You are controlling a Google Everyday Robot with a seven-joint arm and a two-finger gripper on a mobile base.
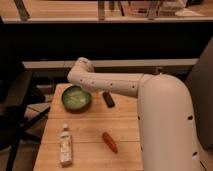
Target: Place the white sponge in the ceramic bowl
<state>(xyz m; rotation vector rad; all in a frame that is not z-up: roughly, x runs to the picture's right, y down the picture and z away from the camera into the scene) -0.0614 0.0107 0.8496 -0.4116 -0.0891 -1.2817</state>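
pincer (108, 99) together, hidden by the arm, near round glazed green ceramic bowl (76, 98) | wooden table (90, 131)

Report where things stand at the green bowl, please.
Gripper shut, hidden behind the white arm. White sponge not visible. Round green ceramic bowl on wooden table, dark block beside it.

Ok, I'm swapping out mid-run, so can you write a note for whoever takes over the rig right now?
The tool is shut, well above the table, near the ceramic bowl. No sponge shows in it.
The white sponge is not visible anywhere; the arm may be hiding it.
Done: nothing confirmed, no sponge seen in the bowl.
Left: find the sponge and put it in the bowl.
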